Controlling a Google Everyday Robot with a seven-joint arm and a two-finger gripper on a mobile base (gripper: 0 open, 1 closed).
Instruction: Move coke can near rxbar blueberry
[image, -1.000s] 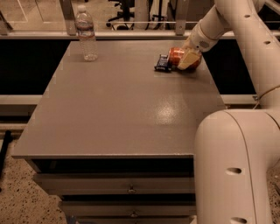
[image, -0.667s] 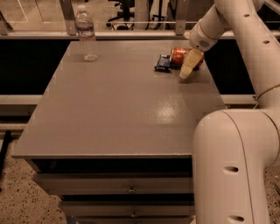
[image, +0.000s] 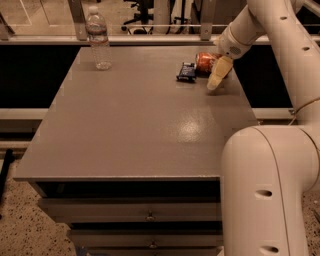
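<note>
The coke can (image: 204, 62) lies on its side at the far right of the grey table (image: 140, 125), red-orange with a silver end. The rxbar blueberry (image: 186, 72), a small dark blue bar, lies flat just left of the can, almost touching it. My gripper (image: 214, 84) hangs from the pale arm (image: 260, 25) just right of and in front of the can. Its tips point down at the table top. It is open and holds nothing.
A clear plastic water bottle (image: 100, 39) stands upright at the table's far left corner. A railing and a dark gap run behind the table. Drawers (image: 150, 217) sit under the front edge. The robot's pale body (image: 270, 190) fills the lower right.
The gripper was around the can a second ago. It has opened a little wider and is still right at the can; the can stays beside the blue bar.
</note>
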